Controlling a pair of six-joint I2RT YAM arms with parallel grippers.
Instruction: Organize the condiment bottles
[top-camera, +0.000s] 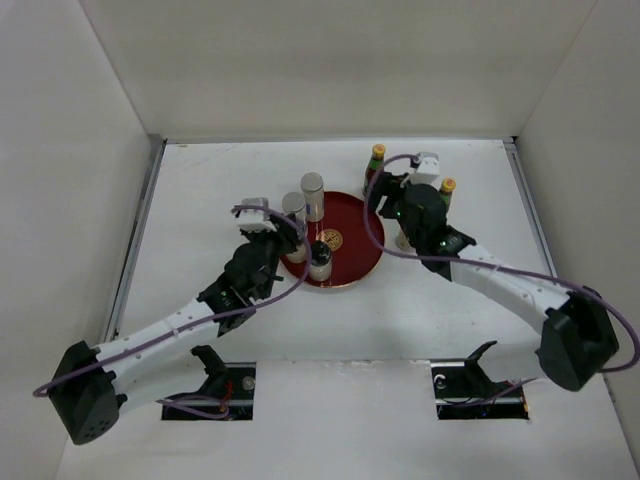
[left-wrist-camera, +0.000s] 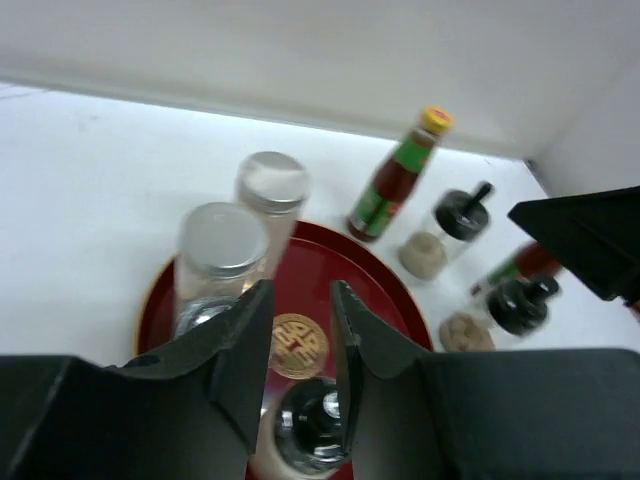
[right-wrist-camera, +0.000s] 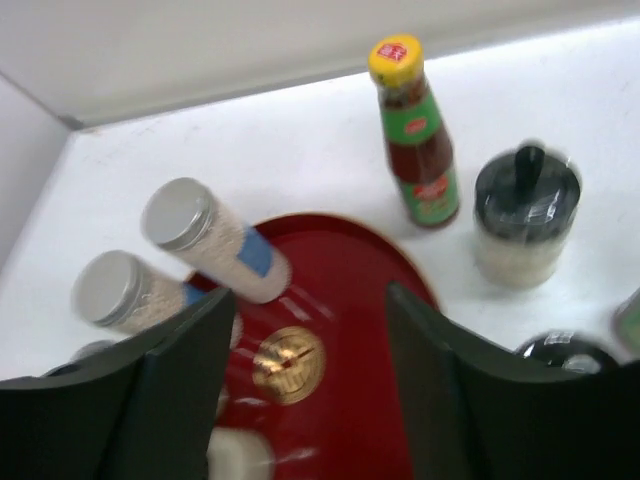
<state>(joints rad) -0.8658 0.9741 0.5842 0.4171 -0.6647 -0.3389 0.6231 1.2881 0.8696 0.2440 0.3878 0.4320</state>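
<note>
Left wrist view shows a black-topped shaker (left-wrist-camera: 315, 425) below the narrowed, empty fingers of the left claw (left-wrist-camera: 300, 292), standing on the red plate (left-wrist-camera: 335, 275) by the silver-capped shakers (left-wrist-camera: 222, 240) standing just beyond the fingertips. Right claw (right-wrist-camera: 310, 300) hangs spread wide and empty above the plate; a yellow-capped sauce bottle (right-wrist-camera: 415, 130) and a black-lidded shaker (right-wrist-camera: 525, 215) wait ahead of it, off the plate.

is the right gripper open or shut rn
Open: in its wrist view the right gripper has its fingers spread wide, the red plate showing between them, gripping nothing.
</note>
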